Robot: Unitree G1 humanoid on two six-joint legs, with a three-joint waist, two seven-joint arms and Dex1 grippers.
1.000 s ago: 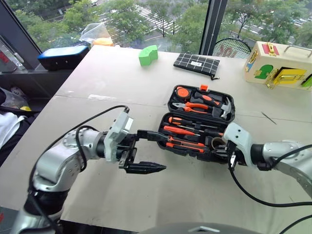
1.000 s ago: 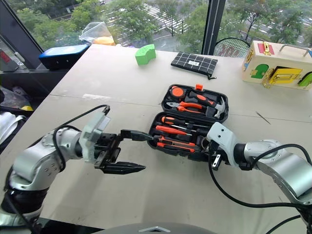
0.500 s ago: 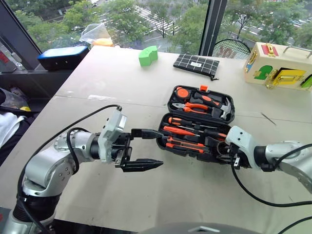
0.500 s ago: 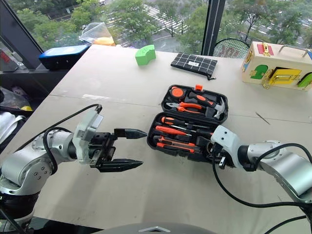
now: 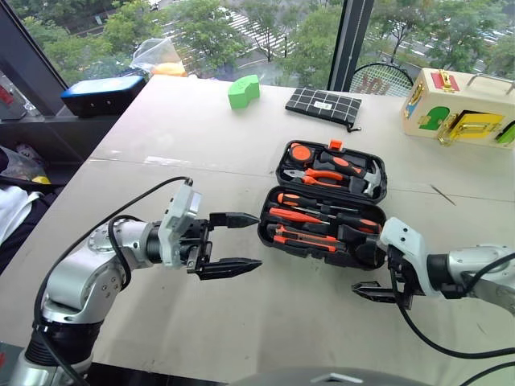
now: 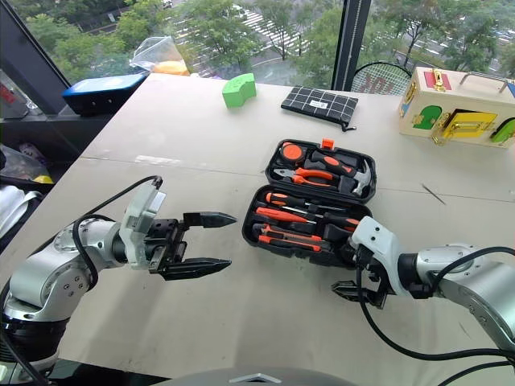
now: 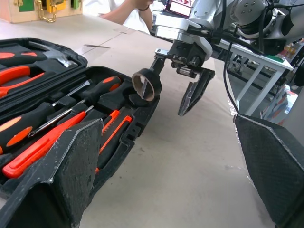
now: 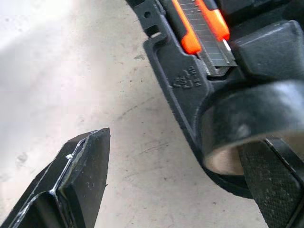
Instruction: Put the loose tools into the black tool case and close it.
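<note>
The black tool case (image 5: 315,244) lies open in the middle of the table, lid flat at the back. In its base lie two long screwdrivers (image 5: 299,215) and the orange-black utility knife (image 5: 302,239). The small tape roll (image 7: 145,84) rests on edge at the base's right front corner. My right gripper (image 5: 374,275) is open at that corner, one finger (image 7: 192,96) out over the table and the other inside the tape roll's ring. My left gripper (image 5: 257,241) is open and empty, level, a little to the left of the case.
A hammer, pliers and a round tape measure (image 5: 302,152) sit clipped in the lid. Further back are a green block (image 5: 244,90), a checked pouch (image 5: 325,104), a blue-topped box (image 5: 105,92) and a wooden latch box (image 5: 463,108). A thin pin (image 5: 442,195) lies right of the case.
My right gripper has opened, let go of the tape roll at the case's corner and drawn back toward the table's front. My left gripper has eased slightly left, away from the case.
</note>
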